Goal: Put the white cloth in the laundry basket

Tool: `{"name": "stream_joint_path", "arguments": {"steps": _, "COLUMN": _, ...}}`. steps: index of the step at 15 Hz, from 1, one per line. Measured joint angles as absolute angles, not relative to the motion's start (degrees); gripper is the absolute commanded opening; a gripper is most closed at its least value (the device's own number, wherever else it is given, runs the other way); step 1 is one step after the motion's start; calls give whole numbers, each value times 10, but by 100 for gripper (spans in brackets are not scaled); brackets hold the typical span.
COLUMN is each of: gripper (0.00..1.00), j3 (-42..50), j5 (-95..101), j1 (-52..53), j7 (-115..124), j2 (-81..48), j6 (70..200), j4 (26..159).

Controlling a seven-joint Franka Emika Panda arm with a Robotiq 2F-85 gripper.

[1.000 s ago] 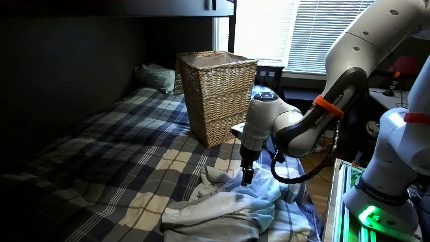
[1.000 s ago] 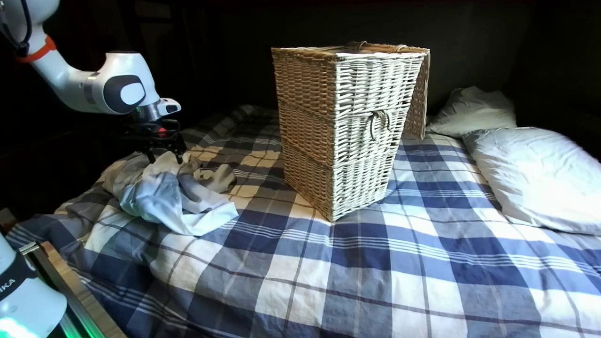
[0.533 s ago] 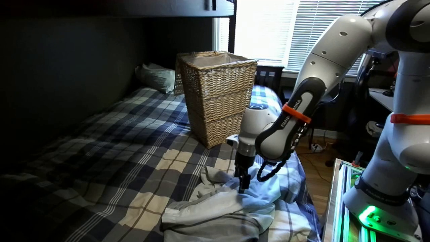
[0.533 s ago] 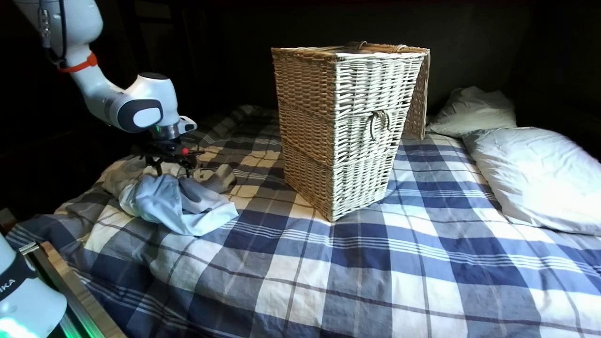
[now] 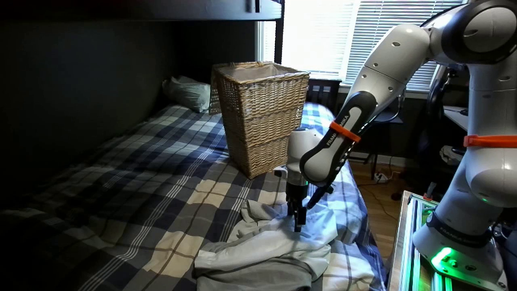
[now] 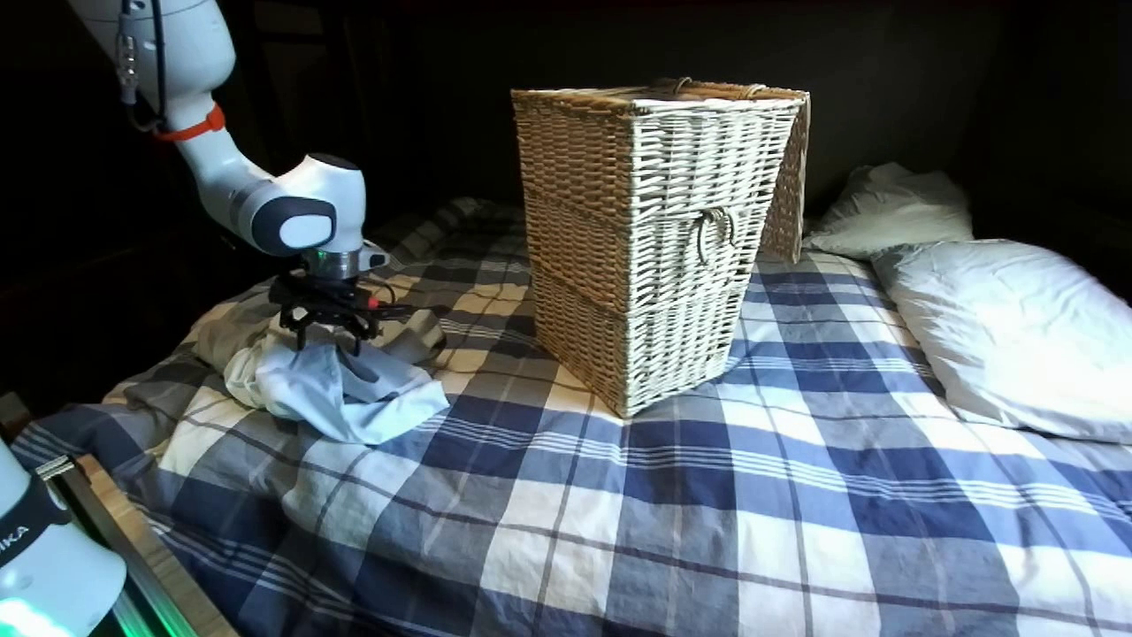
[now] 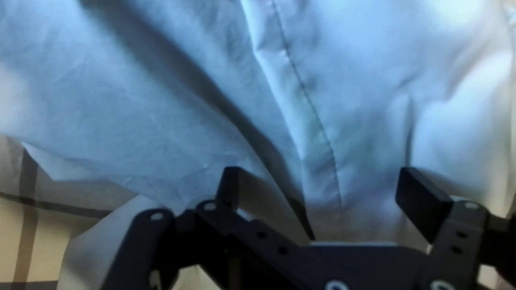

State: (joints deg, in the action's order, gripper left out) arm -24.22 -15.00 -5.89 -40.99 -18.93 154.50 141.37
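Note:
The white cloth (image 5: 262, 250) lies crumpled on the plaid bed in both exterior views; it also shows (image 6: 305, 380) near the bed's edge. It fills most of the wrist view (image 7: 354, 92), with folds and a seam running between the fingers. My gripper (image 5: 298, 226) points down at the cloth, its fingertips at or just above the surface; contact is unclear. In an exterior view its two fingers (image 6: 329, 345) are spread. The wrist view shows the gripper (image 7: 318, 181) open wide with no cloth pinched. The wicker laundry basket (image 5: 268, 117) stands upright and open-topped behind the cloth, its lid hanging down.
The plaid bed cover (image 6: 796, 522) is soft and wrinkled under cloth and basket. Pillows (image 6: 1017, 336) lie past the basket. A dark upper bunk (image 5: 141, 10) overhangs the bed. The basket (image 6: 579, 230) rises close beside the arm. The robot's base stands at the bedside.
My gripper has come down to the cloth, moving slightly right and nearer in an exterior view. It stays open. The cloth and basket show no clear movement.

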Motion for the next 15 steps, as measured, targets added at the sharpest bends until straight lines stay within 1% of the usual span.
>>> {"name": "stream_joint_path", "arguments": {"steps": 1, "gripper": 100, "j3": -242, "j5": -150, "j1": -59, "j7": -414, "j2": -189, "j6": 1529, "j4": 1411}}
{"name": "stream_joint_path", "arguments": {"steps": 2, "gripper": 75, "j3": -242, "j5": -150, "j1": -59, "j7": -417, "j2": -189, "j6": 1516, "j4": 1409}}
{"name": "stream_joint_path", "arguments": {"steps": 3, "gripper": 74, "j3": -242, "j5": -150, "j1": -58, "j7": -419, "j2": -189, "j6": 1504, "j4": 1407}}
{"name": "stream_joint_path", "arguments": {"steps": 11, "gripper": 11, "j3": -233, "j5": -153, "j1": -45, "j7": -417, "j2": -188, "j6": 1435, "j4": 1393}}
{"name": "stream_joint_path", "arguments": {"steps": 12, "gripper": 5, "j3": -231, "j5": -156, "j1": -44, "j7": -416, "j2": -187, "j6": 1426, "j4": 1391}}
{"name": "stream_joint_path", "arguments": {"steps": 13, "gripper": 0, "j3": -230, "j5": -163, "j1": -43, "j7": -415, "j2": -185, "j6": 1417, "j4": 1389}}
{"name": "stream_joint_path", "arguments": {"steps": 15, "gripper": 0, "j3": -229, "j5": -184, "j1": -42, "j7": -415, "j2": -178, "j6": 1392, "j4": 1384}}
